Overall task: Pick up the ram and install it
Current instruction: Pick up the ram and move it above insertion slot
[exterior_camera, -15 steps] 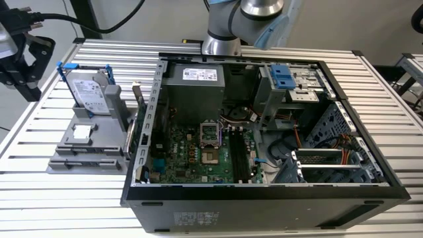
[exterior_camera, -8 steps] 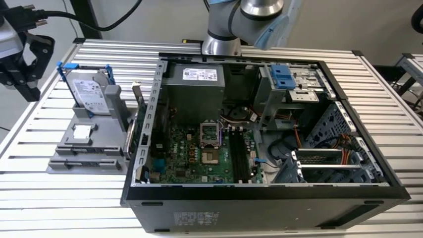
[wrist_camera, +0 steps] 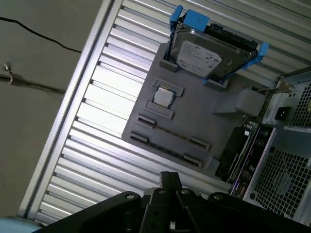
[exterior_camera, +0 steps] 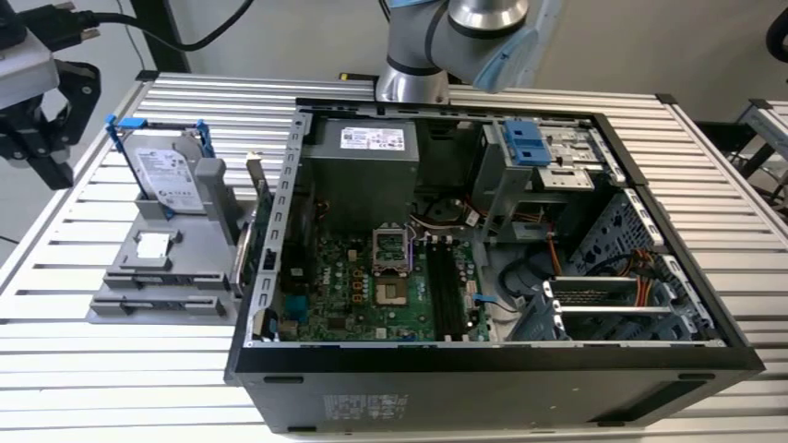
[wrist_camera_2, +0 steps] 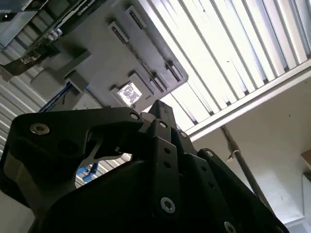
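Note:
The ram (wrist_camera: pixel 170 133) is a thin, dark stick standing on edge between two clips on the grey fixture (wrist_camera: pixel 204 116). A second slot row runs beside it. My gripper (exterior_camera: pixel 55 175) hangs off the table's edge at the exterior view's far left, apart from the fixture (exterior_camera: pixel 124 277) and well above it. Its black fingertips appear together in both wrist views (wrist_camera: pixel 170 178) (wrist_camera_2: pixel 159 109), with nothing between them. The open computer case (exterior_camera: pixel 493 355) lies in the middle of the table, and its black memory slots (exterior_camera: pixel 446 286) run beside the processor socket.
A silver hard drive with blue rails (exterior_camera: pixel 166 171) (wrist_camera: pixel 214 53) stands on the fixture, and a small square chip (wrist_camera: pixel 163 97) lies in front of it. An upright card with a metal bracket (exterior_camera: pixel 258 198) stands between fixture and case. The slatted metal table (exterior_camera: pixel 74 369) lies around them.

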`<state>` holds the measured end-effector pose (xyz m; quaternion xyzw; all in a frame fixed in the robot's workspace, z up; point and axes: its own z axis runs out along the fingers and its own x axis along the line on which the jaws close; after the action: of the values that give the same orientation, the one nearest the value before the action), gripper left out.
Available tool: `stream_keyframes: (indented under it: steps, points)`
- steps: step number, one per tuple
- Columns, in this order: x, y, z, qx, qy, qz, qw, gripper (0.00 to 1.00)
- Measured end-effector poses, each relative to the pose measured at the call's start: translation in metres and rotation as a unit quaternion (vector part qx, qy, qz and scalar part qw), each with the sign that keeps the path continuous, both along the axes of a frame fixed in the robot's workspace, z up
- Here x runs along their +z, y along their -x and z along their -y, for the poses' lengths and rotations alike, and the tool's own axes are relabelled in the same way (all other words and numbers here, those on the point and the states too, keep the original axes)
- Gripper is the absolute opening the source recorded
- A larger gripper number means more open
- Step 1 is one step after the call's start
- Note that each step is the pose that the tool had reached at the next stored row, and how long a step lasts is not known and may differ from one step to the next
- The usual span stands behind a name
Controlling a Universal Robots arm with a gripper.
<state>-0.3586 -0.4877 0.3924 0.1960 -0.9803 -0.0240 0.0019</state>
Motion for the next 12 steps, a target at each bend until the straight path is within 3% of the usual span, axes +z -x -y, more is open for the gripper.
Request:
stream_keyframes:
  steps: [6,12]
  points:
    - [0.0000,0.0000,0.0000,0.045,0.0000,0.0000,0.99901,0.00]
    - [0.0000,0.0000,0.0000,0.085,0.0000,0.0000,0.99636,0.00]
